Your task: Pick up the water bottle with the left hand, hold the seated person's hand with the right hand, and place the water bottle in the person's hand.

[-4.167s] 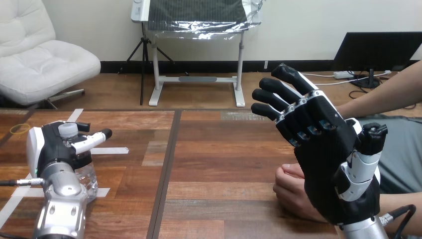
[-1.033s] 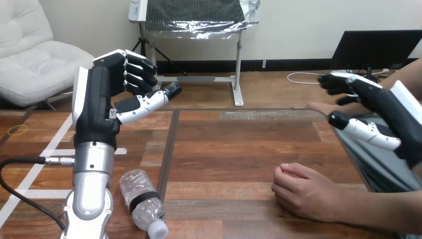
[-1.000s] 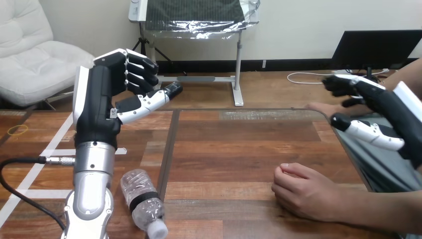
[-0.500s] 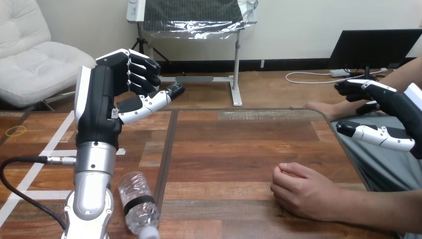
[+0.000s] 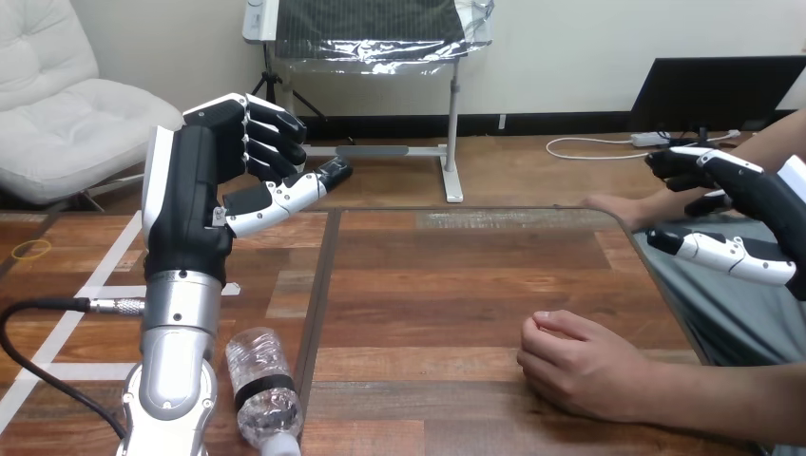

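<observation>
The one water bottle (image 5: 261,388), gripped upright by the left hand earlier, now lies on its side on the bench (image 5: 456,285). Its cap points toward the near edge, just beside the left forearm (image 5: 176,366). The left hand (image 5: 195,190) has risen well above the bottle, its fingers curled over an empty palm. The right hand (image 5: 756,204) has swung out past the bench's right edge, its fingers loosely extended and holding nothing. Two of the person's hands show. The person's near hand (image 5: 580,370) rests loosely fisted on the bench, apart from both robot hands. The person's far hand (image 5: 608,202) lies at the far right corner, near the right hand.
</observation>
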